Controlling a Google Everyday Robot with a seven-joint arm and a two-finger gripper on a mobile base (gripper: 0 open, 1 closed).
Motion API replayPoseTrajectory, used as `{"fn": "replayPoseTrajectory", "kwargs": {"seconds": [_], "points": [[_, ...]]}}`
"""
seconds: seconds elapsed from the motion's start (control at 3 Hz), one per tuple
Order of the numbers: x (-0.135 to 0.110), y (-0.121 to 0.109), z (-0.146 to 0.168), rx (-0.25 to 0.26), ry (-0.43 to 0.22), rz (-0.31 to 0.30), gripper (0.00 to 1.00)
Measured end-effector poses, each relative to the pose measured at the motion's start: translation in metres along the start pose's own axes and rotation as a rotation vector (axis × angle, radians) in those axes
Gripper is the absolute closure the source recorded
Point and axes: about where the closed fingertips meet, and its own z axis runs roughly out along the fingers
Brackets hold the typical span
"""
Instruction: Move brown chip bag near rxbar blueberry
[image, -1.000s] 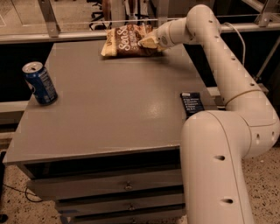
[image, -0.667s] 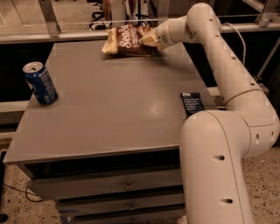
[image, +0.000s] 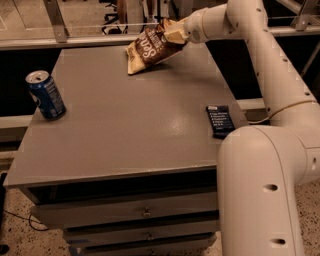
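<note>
claw (image: 176, 33): far edge of table (image: 125, 130), gripping brown chip bag (image: 150, 47) | rxbar blueberry (image: 220, 120): right edge, well apart

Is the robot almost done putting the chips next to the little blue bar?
Not yet, it's about partway. Done: the gripper has its jaws shut on the right end of the brown chip bag. In hand: the bag hangs tilted at the far side of the table, with the held end raised. Left: carrying it over to the rxbar blueberry, which lies apart at the table's right edge, and setting it down there.
</note>
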Motion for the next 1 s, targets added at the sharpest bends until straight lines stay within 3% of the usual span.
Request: {"fn": "replayPoseTrajectory", "kwargs": {"seconds": [0.33, 0.67, 1.0], "points": [[-0.009, 0.019, -0.03, -0.066, -0.018, -0.04, 1.0], [0.0, 0.04, -0.067, -0.139, -0.002, -0.056, 1.0], [0.026, 0.061, -0.1, -0.217, 0.036, -0.05, 1.0]]}}
